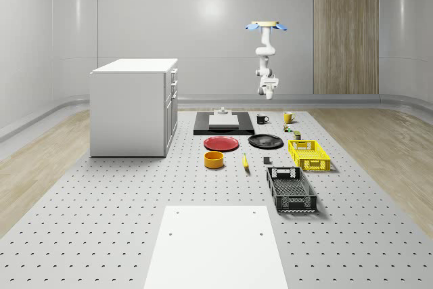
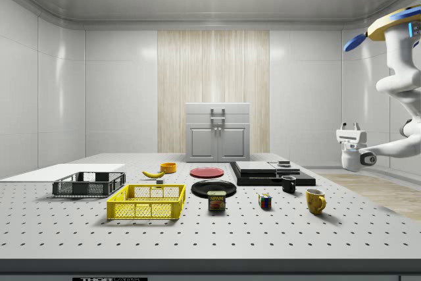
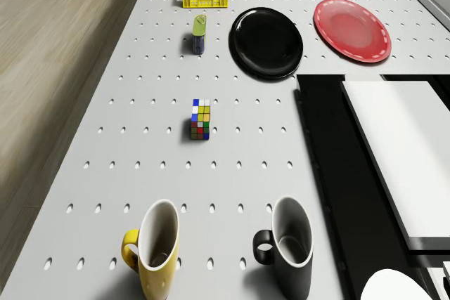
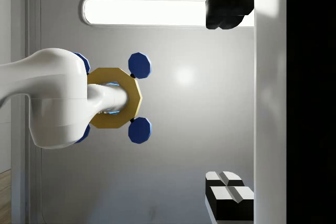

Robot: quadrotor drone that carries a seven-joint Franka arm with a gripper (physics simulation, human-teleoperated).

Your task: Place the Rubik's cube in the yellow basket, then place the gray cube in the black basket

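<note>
In the side view the drone [image 2: 396,25] is cut off by the right edge of the frame, so only part of its yellow body and some blue rotors show. It hovers high over the far end of the bench [image 1: 101,235], right of centre in the whole-scene view. The arm hangs beneath it, and the claw [image 2: 349,125] sits in mid-air well above the mugs. The claw is turned upward, released, with its fingers spread and nothing between them.

The Rubik's cube [image 3: 200,119] stands on the bench near the yellow mug [image 2: 316,201] and a tin [image 2: 217,201], well apart from the yellow basket [image 1: 292,150]. In the drone view that basket is clipped by the frame edge. The gray cube [image 1: 266,161] is tiny and hard to make out. It lies between the banana and the yellow basket, just beyond the black basket [image 1: 296,202].

The bench is gray and perforated, and a white cabinet [image 1: 132,109] stands at middle left of the whole-scene view. Wood floor flanks the bench. The walls are pale and curved, with one wooden panel [image 1: 345,28].
</note>
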